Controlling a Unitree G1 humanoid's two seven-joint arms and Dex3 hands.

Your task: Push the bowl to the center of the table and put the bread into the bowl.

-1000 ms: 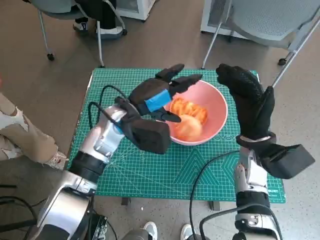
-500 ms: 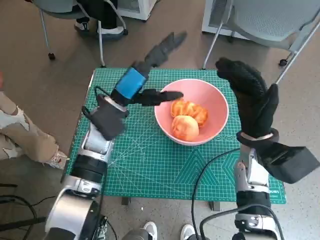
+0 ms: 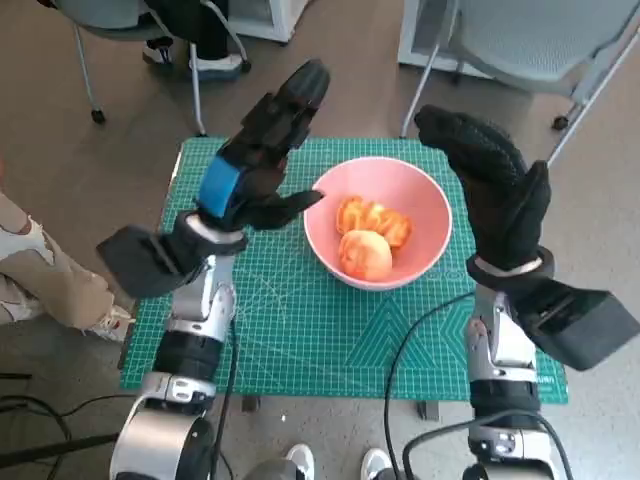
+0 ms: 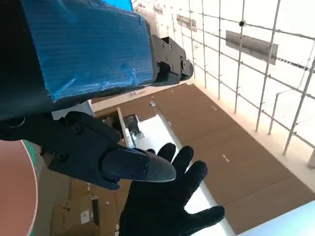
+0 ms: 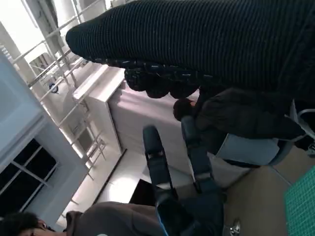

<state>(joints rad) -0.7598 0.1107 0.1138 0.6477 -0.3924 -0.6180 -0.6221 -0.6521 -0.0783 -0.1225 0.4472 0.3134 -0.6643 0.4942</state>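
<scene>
Pink bowl (image 3: pixel 378 222) is seen near the middle of the green mat (image 3: pixel 300 330), slightly toward its far edge. Bread (image 3: pixel 372 238) is contained inside. Left hand (image 3: pixel 258 160) and right hand (image 3: pixel 490 190) are raised on either side, fingers spread, nothing held; task judged essentially complete, hands likely lifted to clear the bowl.

glossy bowl (image 3: pixel 424 205), knitted right hand (image 3: pixel 490 195)

a green cutting mat (image 3: pixel 300 320) covers the table; grey chairs (image 3: pixel 540 40) stand behind.
</scene>
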